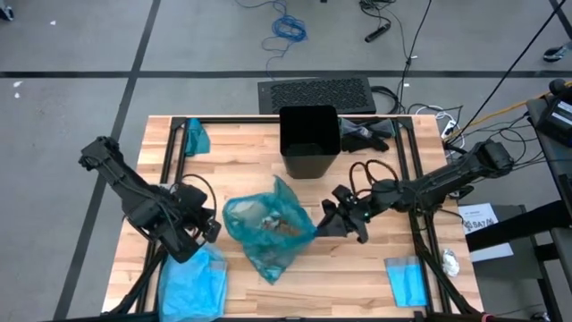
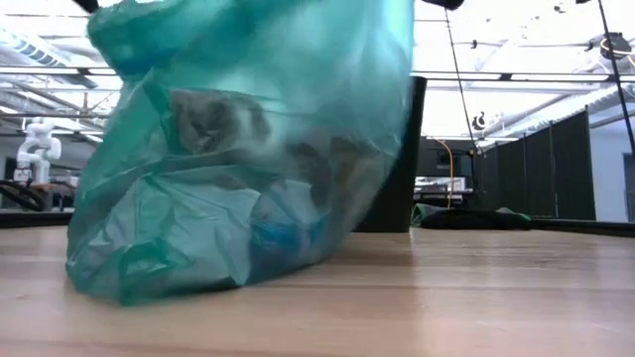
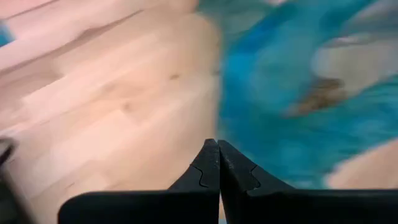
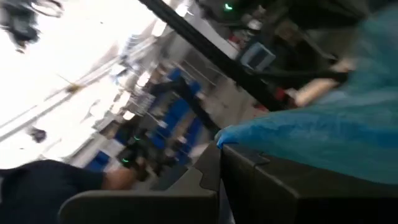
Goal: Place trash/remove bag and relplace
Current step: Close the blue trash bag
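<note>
Plainly the bag [image 1: 268, 228], mid-table at about 6 o'clock from the black bin [image 1: 309, 141], is thin, limp, slippery and light; best taken by its gathered top. Trash [image 1: 273, 224] shows inside it; the bin looks unlined. Left gripper [image 1: 209, 231] at its 9 o'clock is closed, empty; right gripper [image 1: 327, 220] at 3 o'clock pinches its film.

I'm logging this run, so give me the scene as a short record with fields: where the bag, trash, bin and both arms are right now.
bag: teal-green bag hanging from the right gripper, out of the bin, between the two arms
trash: crumpled scraps visible inside the bag
bin: black bin upright at the table's far edge, no liner visible
left gripper: at the bag's left edge, jaws shut; a hold cannot be told
right gripper: at the bag's right edge, jaws shut, holding it
spare plastic: pale blue bag at the near left corner
</note>
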Controlling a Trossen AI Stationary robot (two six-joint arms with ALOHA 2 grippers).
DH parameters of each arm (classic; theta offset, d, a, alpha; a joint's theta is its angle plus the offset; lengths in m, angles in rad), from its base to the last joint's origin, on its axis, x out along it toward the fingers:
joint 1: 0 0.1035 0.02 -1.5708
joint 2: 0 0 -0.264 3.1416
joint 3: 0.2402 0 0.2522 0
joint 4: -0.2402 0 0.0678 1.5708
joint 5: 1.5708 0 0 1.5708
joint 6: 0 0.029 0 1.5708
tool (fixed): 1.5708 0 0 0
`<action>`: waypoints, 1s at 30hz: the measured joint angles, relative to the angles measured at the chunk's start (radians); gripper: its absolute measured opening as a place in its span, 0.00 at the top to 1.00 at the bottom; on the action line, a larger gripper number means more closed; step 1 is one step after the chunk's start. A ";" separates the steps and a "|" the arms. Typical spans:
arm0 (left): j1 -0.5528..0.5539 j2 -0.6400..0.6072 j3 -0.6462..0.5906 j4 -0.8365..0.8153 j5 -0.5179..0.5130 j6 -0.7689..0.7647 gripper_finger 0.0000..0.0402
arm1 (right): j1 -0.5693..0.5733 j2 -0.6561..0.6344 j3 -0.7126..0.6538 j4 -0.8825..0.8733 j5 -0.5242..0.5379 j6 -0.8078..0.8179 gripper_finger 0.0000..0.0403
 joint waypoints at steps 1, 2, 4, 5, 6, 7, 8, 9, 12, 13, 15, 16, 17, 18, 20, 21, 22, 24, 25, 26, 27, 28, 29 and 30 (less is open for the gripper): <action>0.000 0.001 -0.019 -0.010 0.007 -0.032 1.00 | 0.000 0.000 -0.001 0.002 -0.001 -0.001 1.00; 0.000 0.001 -0.041 -0.017 0.008 -0.063 1.00 | 0.000 -0.002 0.001 0.016 -0.005 -0.001 1.00; 0.000 0.000 -0.095 -0.014 0.008 -0.115 1.00 | 0.000 -0.006 0.003 0.024 -0.006 -0.001 1.00; 0.004 0.000 -0.126 0.024 0.002 -0.122 1.00 | -0.001 -0.005 0.003 0.022 -0.005 -0.001 1.00; 0.010 0.000 -0.157 0.086 -0.014 -0.117 1.00 | -0.001 -0.003 0.003 0.013 -0.003 -0.002 1.00; 0.021 0.000 -0.191 0.172 -0.039 -0.101 1.00 | -0.002 -0.002 0.002 0.008 -0.002 -0.002 1.00; 0.034 0.000 -0.222 0.262 -0.073 -0.077 1.00 | -0.003 -0.002 0.001 0.010 -0.001 -0.002 1.00; 0.047 0.000 -0.251 0.343 -0.102 -0.051 1.00 | -0.004 -0.002 0.002 0.012 0.000 -0.002 1.00; 0.088 0.000 -0.320 0.546 -0.157 0.035 1.00 | -0.004 -0.003 0.002 -0.013 0.009 0.000 1.00; 0.105 0.000 -0.338 0.618 -0.163 0.079 1.00 | -0.004 -0.003 0.002 -0.028 0.012 0.002 1.00; 0.143 0.000 -0.366 0.784 -0.162 0.203 1.00 | -0.004 -0.003 0.002 -0.052 0.015 0.004 1.00; 0.161 0.001 -0.374 0.881 -0.152 0.282 1.00 | -0.004 -0.003 0.002 -0.069 0.018 0.006 1.00; 0.177 0.001 -0.377 0.984 -0.133 0.367 1.00 | -0.004 -0.004 0.002 -0.091 0.024 0.007 1.00; 0.190 0.001 -0.377 1.085 -0.108 0.451 1.00 | -0.004 -0.003 0.002 -0.114 0.033 0.008 1.00; 0.212 0.003 -0.377 1.260 -0.051 0.593 1.00 | -0.004 -0.003 0.002 -0.155 0.054 0.008 1.00; 0.224 0.008 -0.377 1.341 -0.025 0.650 1.00 | -0.004 -0.003 0.002 -0.178 0.066 0.008 1.00; 0.234 0.011 -0.377 1.399 -0.004 0.692 1.00 | -0.004 -0.003 0.002 -0.204 0.077 0.011 1.00; 0.261 0.027 -0.376 1.467 0.035 0.732 1.00 | -0.005 -0.003 0.002 -0.249 0.097 0.011 1.00; 0.275 0.041 -0.376 1.473 0.063 0.732 1.00 | -0.008 -0.003 0.002 -0.262 0.103 0.010 1.00; 0.291 0.059 -0.376 1.468 0.095 0.721 1.00 | -0.014 -0.003 0.002 -0.271 0.106 0.010 1.00; 0.307 0.084 -0.376 1.463 0.132 0.708 1.00 | -0.019 -0.003 0.002 -0.279 0.113 0.010 1.00; 0.323 0.116 -0.376 1.464 0.172 0.689 1.00 | -0.026 -0.002 0.002 -0.285 0.116 0.010 1.00; 0.338 0.151 -0.377 1.480 0.215 0.683 1.00 | -0.032 0.000 0.000 -0.286 0.118 0.009 1.00; 0.350 0.187 -0.379 1.521 0.253 0.681 1.00 | -0.038 0.000 -0.004 -0.285 0.120 0.010 1.00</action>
